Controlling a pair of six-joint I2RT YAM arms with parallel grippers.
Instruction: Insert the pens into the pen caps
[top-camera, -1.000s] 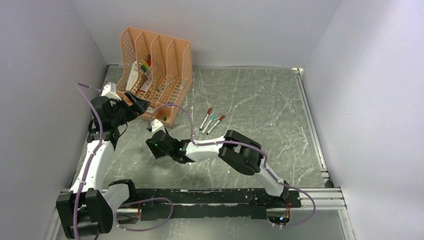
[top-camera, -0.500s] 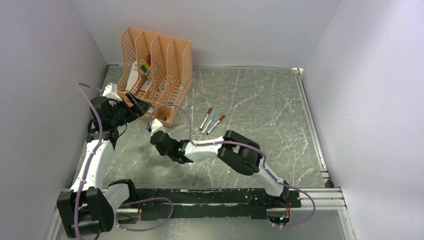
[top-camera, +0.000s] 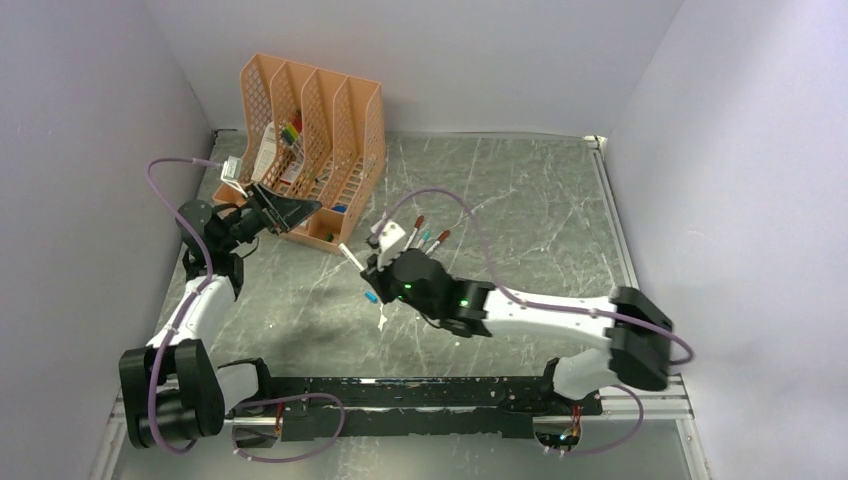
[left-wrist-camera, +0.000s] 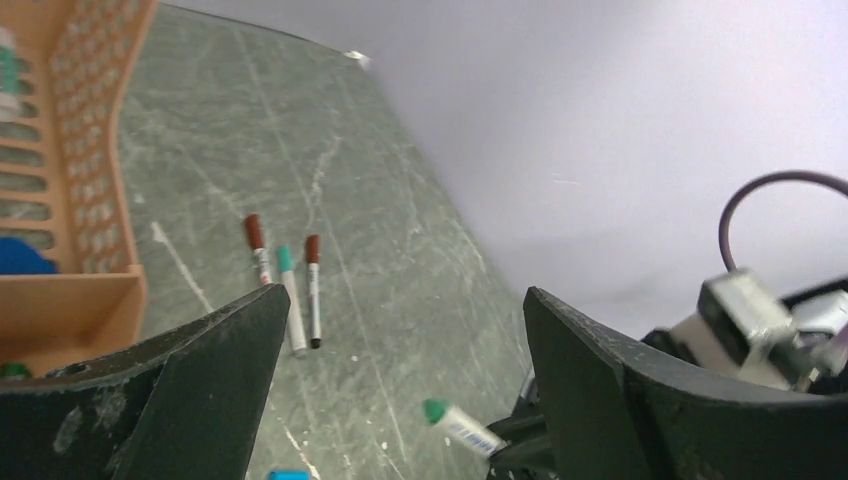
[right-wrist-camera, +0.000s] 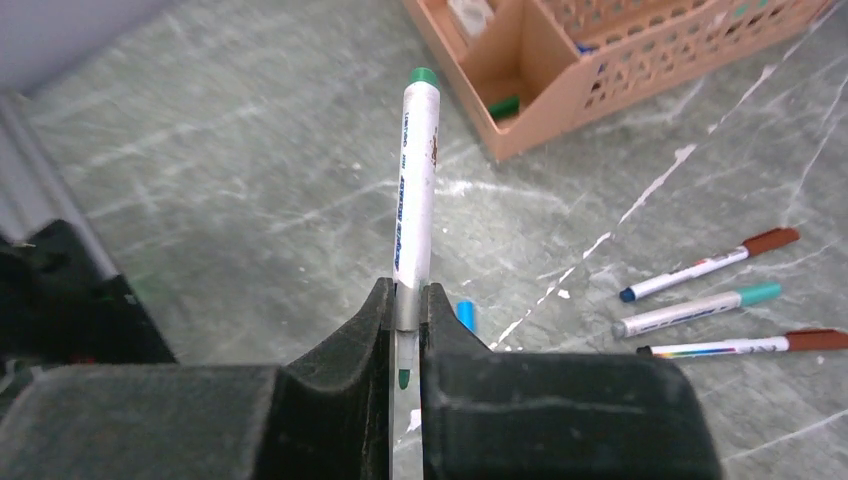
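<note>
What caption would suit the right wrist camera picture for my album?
The right hand grips a green-ended white pen over the marbled table, with three more pens lying beyond.

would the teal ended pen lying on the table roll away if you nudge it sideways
Probably: the teal-ended pen is a slim round barrel lying flat on the smooth table. Likely stiff and light, like the green-ended pen held straight in the right gripper's shut jaws. A nudge might knock it into the red-capped pen beside it.

White pen (right-wrist-camera: 415, 190), green end, clamped in right pincer (right-wrist-camera: 407, 300), sticking forward. Blue cap (right-wrist-camera: 465, 314) just right; three capped pens (right-wrist-camera: 700, 300) farther right.
</note>
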